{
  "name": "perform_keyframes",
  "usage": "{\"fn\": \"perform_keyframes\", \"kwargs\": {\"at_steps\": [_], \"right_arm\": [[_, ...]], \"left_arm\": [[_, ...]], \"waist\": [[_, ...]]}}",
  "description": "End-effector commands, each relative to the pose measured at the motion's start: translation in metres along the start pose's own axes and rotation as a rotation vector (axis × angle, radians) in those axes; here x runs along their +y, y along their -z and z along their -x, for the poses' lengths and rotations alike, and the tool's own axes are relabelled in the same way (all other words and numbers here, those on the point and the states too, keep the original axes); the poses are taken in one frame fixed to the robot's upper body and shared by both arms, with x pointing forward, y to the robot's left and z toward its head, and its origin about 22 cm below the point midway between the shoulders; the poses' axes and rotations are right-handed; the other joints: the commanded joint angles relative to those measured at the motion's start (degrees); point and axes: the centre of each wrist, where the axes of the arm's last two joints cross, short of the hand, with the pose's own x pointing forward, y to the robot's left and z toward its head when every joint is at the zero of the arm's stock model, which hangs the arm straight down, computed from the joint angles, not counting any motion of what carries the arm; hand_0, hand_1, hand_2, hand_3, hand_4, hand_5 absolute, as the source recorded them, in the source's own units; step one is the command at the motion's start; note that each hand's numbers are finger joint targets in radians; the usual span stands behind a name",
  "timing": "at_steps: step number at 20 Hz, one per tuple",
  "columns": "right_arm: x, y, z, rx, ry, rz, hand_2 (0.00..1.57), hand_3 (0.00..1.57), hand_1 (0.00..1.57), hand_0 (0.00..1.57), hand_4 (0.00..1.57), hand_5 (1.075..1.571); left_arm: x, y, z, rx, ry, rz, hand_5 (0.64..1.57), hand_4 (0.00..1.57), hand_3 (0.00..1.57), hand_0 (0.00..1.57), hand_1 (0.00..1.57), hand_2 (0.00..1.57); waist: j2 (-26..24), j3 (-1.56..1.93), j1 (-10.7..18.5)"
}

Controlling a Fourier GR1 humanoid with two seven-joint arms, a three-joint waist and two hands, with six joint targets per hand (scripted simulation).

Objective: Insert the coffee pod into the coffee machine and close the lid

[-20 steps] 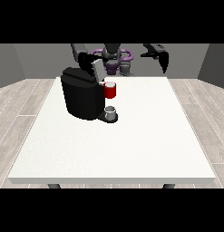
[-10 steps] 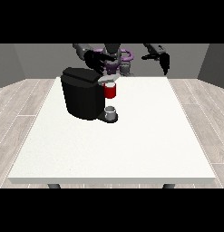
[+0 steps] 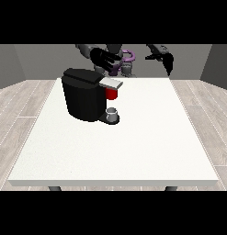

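The black coffee machine (image 3: 83, 95) stands on the left half of the white table (image 3: 147, 137). A flat grey lid (image 3: 111, 83) sticks out from its top towards the view's right, and it looks level. Under the lid is a red thing at the machine (image 3: 111, 94). A small grey thing (image 3: 113, 113) sits on the machine's base. The hand at the view's left (image 3: 104, 57) hovers above and behind the lid with its fingers spread, holding nothing. The hand at the view's right (image 3: 163, 57) hangs over the table's far edge, its fingers relaxed and holding nothing.
The robot's torso (image 3: 119, 62) rises behind the far edge of the table. Bare white tabletop stretches in front of the machine and across the right half. Wooden floor (image 3: 16, 119) surrounds the table.
The hand at the view's left has moved towards the view's right, from over the machine's back to above the lid. The other hand has shifted slightly to the right.
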Motion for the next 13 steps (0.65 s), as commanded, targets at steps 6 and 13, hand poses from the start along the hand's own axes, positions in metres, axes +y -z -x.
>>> {"fn": "perform_keyframes", "kwargs": {"at_steps": [6, 13], "right_arm": [[0.028, -0.025, 0.027, -0.07, 0.118, -0.069, 0.0, 0.0, 0.0, 0.0, 0.26, 1.571], [0.058, -0.1, 0.083, 0.04, 0.302, -0.026, 0.0, 0.0, 0.0, 0.0, 0.16, 1.571]], "left_arm": [[-0.025, -0.022, 0.019, -0.018, -0.009, -0.014, 1.571, 0.19, 0.0, 0.0, 0.0, 0.0], [-0.008, -0.032, 0.035, 0.04, -0.024, -0.067, 1.571, 0.19, 0.0, 0.0, 0.0, 0.0]], "waist": [[-4.7, 0.01, -1.8], [-9.7, 0.02, -7.4]]}}
